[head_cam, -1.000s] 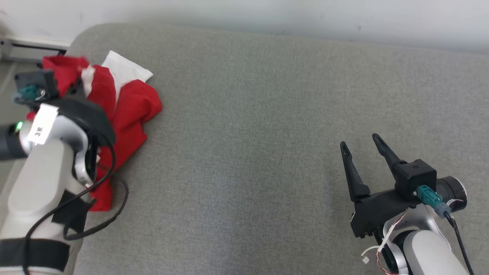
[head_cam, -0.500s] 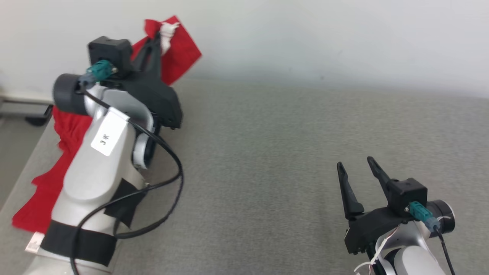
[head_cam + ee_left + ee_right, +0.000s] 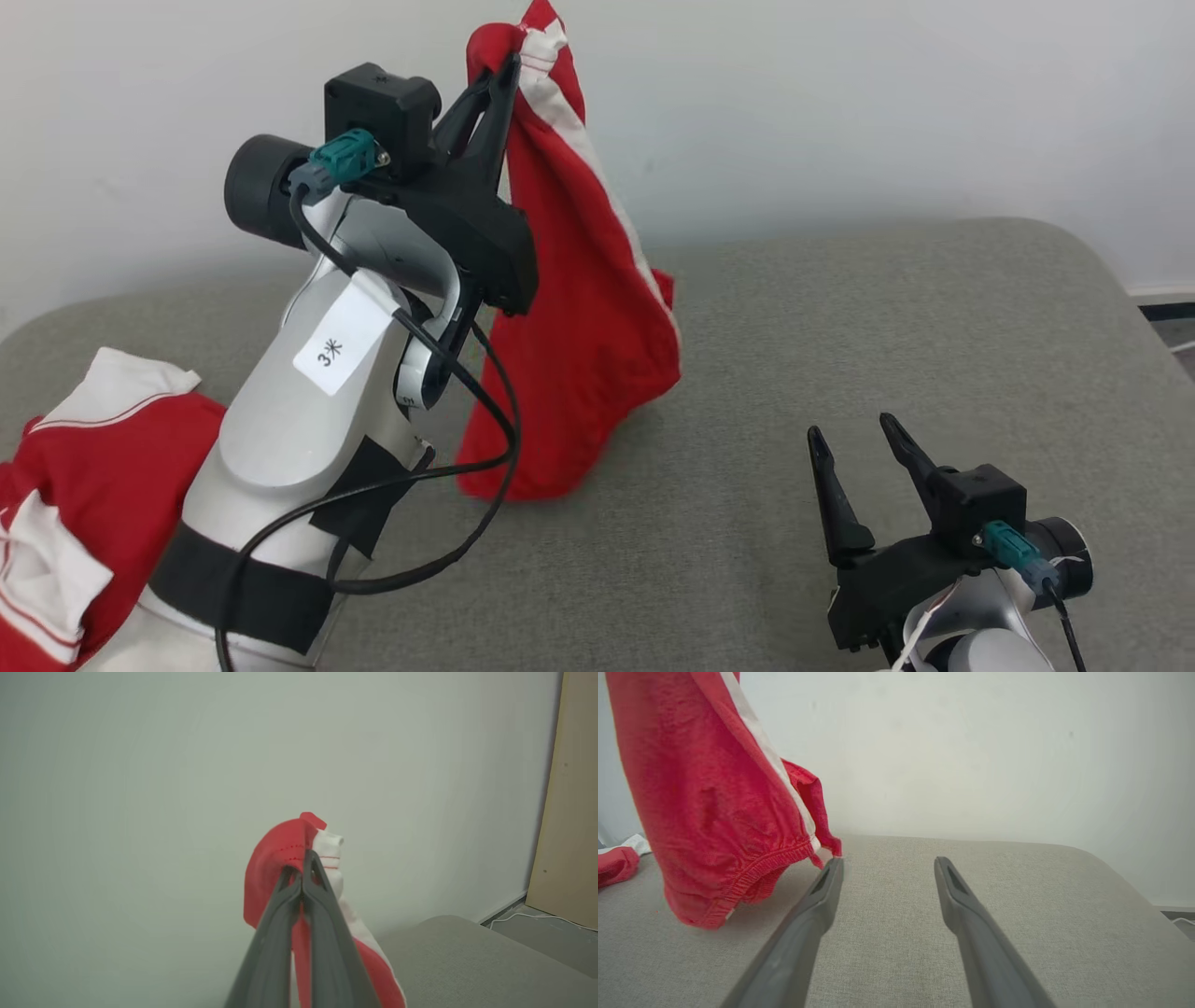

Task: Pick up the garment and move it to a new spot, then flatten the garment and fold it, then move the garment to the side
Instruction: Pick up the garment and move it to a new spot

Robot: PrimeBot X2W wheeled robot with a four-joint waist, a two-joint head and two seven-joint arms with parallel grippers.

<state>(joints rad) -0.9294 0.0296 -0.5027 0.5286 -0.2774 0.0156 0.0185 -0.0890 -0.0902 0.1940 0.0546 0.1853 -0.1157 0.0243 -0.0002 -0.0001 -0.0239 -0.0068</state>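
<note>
A red garment (image 3: pixel 579 308) with a white side stripe hangs from my left gripper (image 3: pixel 509 65), which is shut on its top edge, high in front of the wall. The lower hem hangs just above the grey padded surface (image 3: pixel 840 327). In the left wrist view the closed fingers pinch a red and white bunch of the garment (image 3: pixel 275 849). My right gripper (image 3: pixel 848 427) stands open at the lower right with nothing between its fingers. In the right wrist view the garment (image 3: pixel 714 798) hangs to the left of the right gripper (image 3: pixel 887 861), its elastic hem close to the left fingertip.
A second red and white piece of clothing (image 3: pixel 103 439) lies crumpled at the surface's left end, partly behind my left arm; it also shows as the red piece (image 3: pixel 616 863) at the far left. A white wall stands behind. The surface's rounded right edge (image 3: pixel 1111 271) drops to the floor.
My left arm has lifted the garment off the pile and carried it up and toward the middle, so it now hangs. The head camera has shifted. The right gripper stays open.
</note>
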